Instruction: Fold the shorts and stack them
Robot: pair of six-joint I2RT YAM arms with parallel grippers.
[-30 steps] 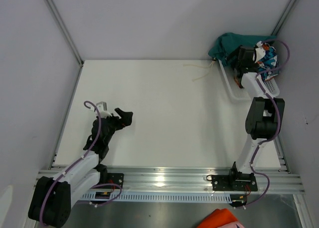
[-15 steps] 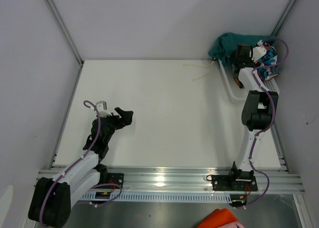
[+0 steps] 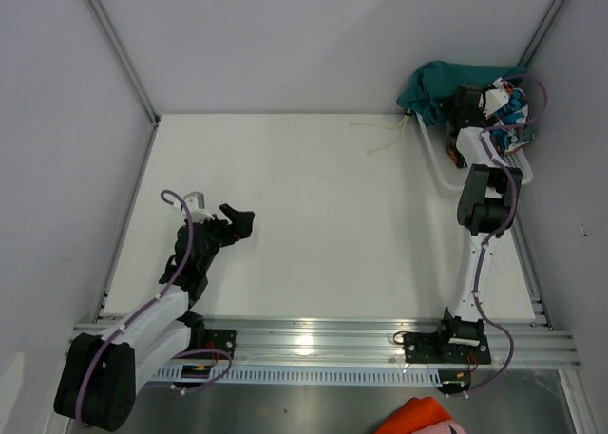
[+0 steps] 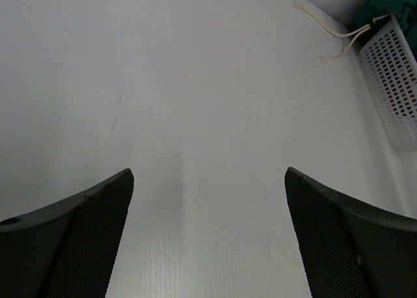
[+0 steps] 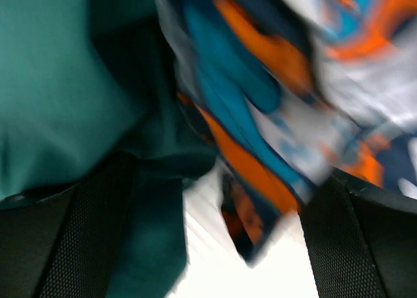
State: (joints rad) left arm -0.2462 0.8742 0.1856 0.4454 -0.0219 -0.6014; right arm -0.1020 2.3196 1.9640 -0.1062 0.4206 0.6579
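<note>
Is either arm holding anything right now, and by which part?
Nothing is held. The left end effector is open over the table; the right end effector is open against the teal shorts and printed shorts, closed on neither.

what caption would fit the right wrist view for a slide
Right gripper, jaws open, poised over the teal-green shorts and the printed shorts.

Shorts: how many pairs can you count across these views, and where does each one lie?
2. The teal-green shorts are bunched over the far end of the white mesh basket; the printed shorts lie just right of them in that basket. More could be hidden underneath.
</note>
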